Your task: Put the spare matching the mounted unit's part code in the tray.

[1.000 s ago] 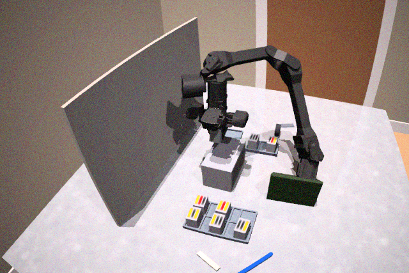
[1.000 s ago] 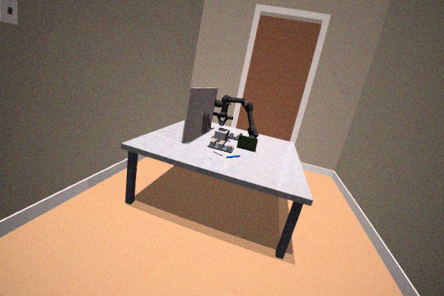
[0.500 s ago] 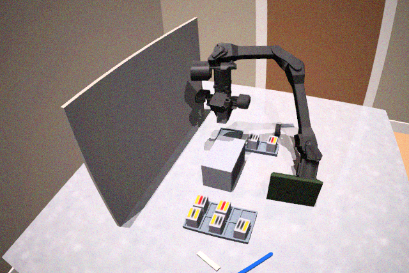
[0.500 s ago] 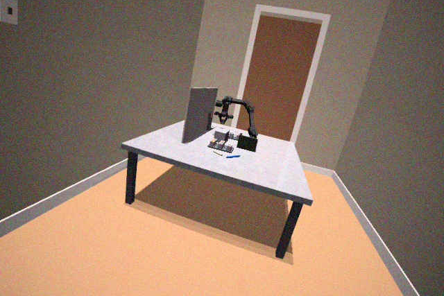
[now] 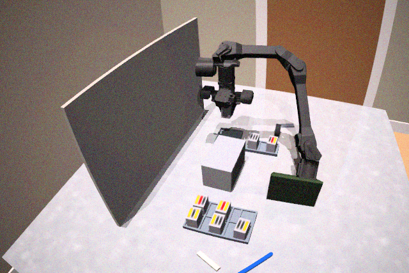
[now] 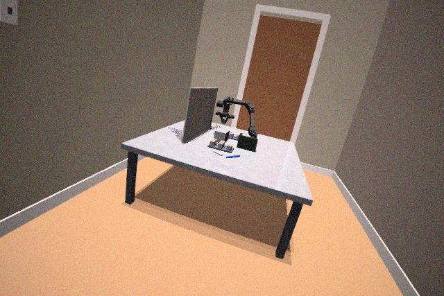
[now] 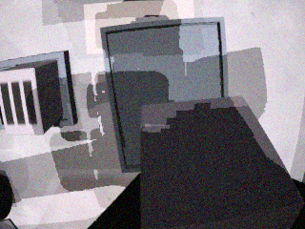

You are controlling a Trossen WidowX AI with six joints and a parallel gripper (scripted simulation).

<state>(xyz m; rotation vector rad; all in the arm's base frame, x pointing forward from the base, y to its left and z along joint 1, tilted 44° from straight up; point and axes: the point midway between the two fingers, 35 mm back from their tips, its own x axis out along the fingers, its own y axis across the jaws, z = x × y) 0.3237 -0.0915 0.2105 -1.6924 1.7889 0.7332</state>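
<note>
A tall grey panel (image 5: 131, 121) stands upright on the surface (image 5: 346, 197). A dark green block (image 5: 294, 188) sits right of it. A white strip (image 5: 208, 260) and a blue pen (image 5: 255, 262) lie near the front edge. An orange door (image 6: 281, 74) is behind.
</note>
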